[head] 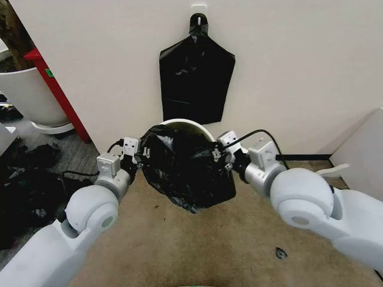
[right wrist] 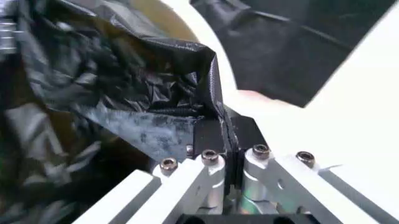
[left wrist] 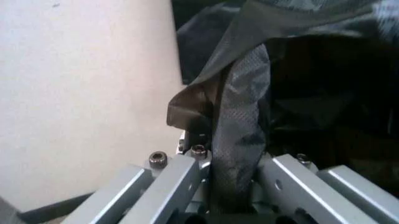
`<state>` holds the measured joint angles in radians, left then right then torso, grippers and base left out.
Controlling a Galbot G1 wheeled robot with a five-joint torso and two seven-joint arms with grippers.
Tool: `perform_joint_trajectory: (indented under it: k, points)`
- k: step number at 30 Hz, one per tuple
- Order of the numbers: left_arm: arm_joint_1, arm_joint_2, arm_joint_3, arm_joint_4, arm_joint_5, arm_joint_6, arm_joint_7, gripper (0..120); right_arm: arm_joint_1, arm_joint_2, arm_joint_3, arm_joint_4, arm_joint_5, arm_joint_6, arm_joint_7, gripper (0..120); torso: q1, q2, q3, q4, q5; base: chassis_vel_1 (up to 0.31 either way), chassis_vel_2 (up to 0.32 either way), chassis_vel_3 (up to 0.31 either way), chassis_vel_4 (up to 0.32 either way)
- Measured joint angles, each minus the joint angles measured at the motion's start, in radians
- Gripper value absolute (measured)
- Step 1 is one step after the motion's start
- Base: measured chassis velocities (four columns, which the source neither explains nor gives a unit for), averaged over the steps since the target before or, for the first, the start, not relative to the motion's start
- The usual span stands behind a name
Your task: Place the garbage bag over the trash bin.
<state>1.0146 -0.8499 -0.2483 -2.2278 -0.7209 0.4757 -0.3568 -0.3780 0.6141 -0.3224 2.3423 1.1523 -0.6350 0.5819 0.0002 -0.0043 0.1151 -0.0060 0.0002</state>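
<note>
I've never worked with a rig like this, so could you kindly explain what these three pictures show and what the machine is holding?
This is a wheeled robot with two arms. The wide picture comes from a camera on its head, looking down; the two close-ups come from cameras on its wrists.

In the head view, the left gripper and right gripper each pinch one side of the garbage bag, a crinkly black plastic film, and hold it spread over the trash bin, whose white rim peeks out behind the bag. The bin stands on brown carpet by a wall.

The left wrist view shows the fingers clamped on a fold of film; the right wrist view shows the same on its side, with the bin rim nearby.

Another flat black bag hangs on a wall hook. It is not being handled.
</note>
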Motion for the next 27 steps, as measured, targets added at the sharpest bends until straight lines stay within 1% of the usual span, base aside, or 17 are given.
perform_joint_trajectory:
  k: [2,4,8,10,12,20,22,27]
  points:
    - [0.002,0.0,-0.001,-0.001,0.003,-0.003,0.005,1,-0.002,-0.004,0.007,-0.003,-0.001,0.0,-0.005,0,0.0,0.0,0.0,0.0,0.0,0.0,0.0,0.0,0.0]
    - [0.023,0.001,-0.003,-0.009,0.026,-0.026,0.043,1,-0.004,-0.024,0.034,-0.025,-0.01,0.007,-0.029,0,0.0,0.0,0.0,-0.0001,0.0,0.0,0.0,0.0,0.0]
    - [0.049,0.004,-0.01,-0.016,0.066,-0.062,0.106,1,-0.006,-0.038,0.061,-0.057,-0.02,0.016,-0.046,0,0.0,0.0,0.0,0.0001,0.0001,0.0,0.0,0.0,0.0]
    - [0.051,0.004,-0.01,-0.016,0.072,-0.066,0.116,1,-0.007,-0.041,0.065,-0.057,-0.02,0.016,-0.047,0,0.0,0.0,0.0,0.0001,0.0,0.0,0.0,0.0,0.0]
    - [0.055,0.008,-0.011,-0.007,0.099,-0.086,0.162,1,-0.024,-0.062,0.094,-0.057,-0.02,0.016,-0.061,0,0.0,0.0,0.0,0.0001,-0.0001,0.0,0.0,0.0,0.0]
    - [0.043,0.006,0.003,0.015,0.117,-0.128,0.277,1,-0.133,-0.131,0.196,-0.074,-0.021,0.024,-0.108,0,0.0,0.0,0.0,-0.0002,0.0003,0.0,0.0,0.0,0.0]
    - [0.047,0.006,0.004,0.016,0.12,-0.137,0.299,1,-0.15,-0.148,0.212,-0.081,-0.02,0.032,-0.116,0,0.0,0.0,0.0,-0.0003,0.0001,0.0,0.0,0.0,0.0]
    - [0.055,0.005,0.002,0.016,0.123,-0.15,0.317,1,-0.161,-0.16,0.219,-0.089,-0.02,0.036,-0.134,0,0.0,0.0,0.0,0.0001,0.0001,0.0,0.0,0.0,0.0]
